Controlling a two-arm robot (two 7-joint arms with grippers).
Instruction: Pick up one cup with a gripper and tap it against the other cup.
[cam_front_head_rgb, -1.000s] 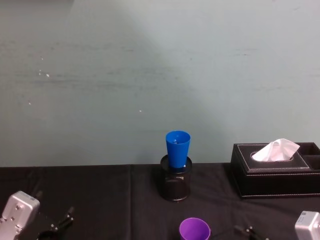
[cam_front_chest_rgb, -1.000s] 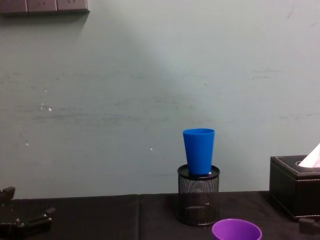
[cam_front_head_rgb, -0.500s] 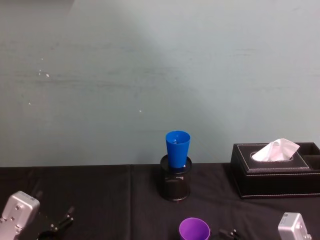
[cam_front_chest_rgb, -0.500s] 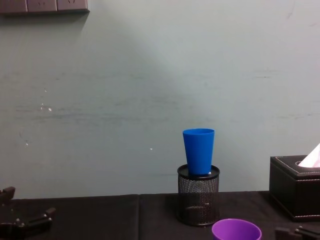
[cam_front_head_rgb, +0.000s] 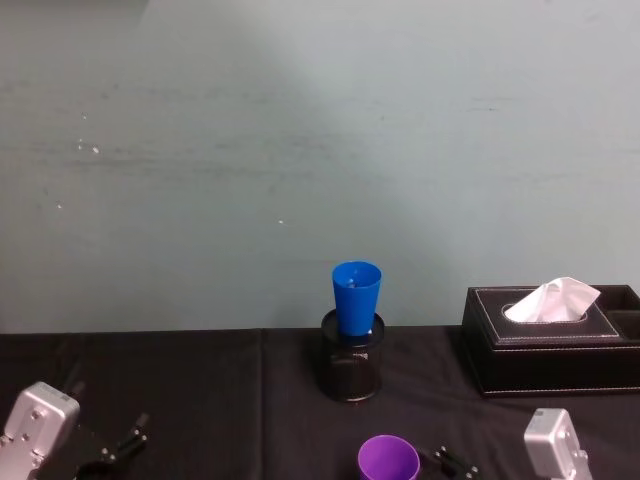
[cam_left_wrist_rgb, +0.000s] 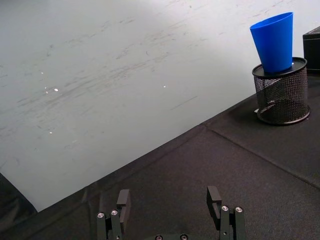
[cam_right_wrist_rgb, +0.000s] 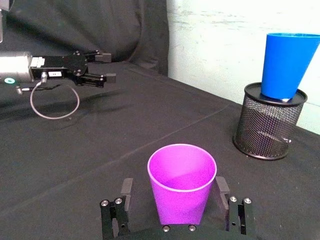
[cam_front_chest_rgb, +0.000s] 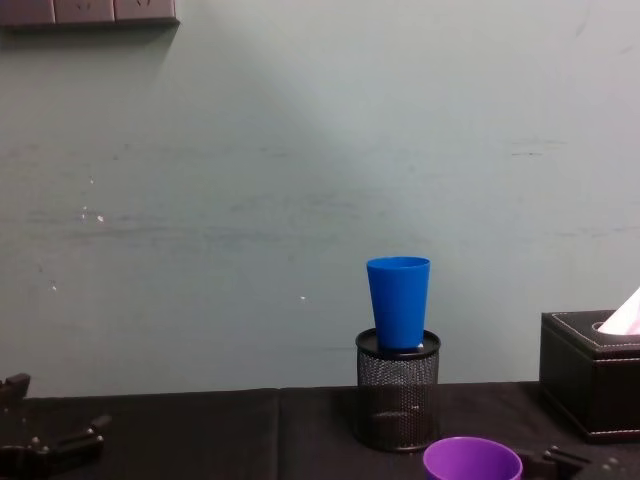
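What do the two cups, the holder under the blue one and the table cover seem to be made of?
The purple cup looks like plastic: a smooth, thin wall with a soft sheen. The blue cup has the same look, so probably plastic too. The holder is black see-through mesh, apparently metal. The table cover is matte black cloth with creases.

Readable text: none anywhere.
White label (cam_right_wrist_rgb: 55, 74), upper left, on the left gripper (cam_right_wrist_rgb: 106, 66): too small to read.
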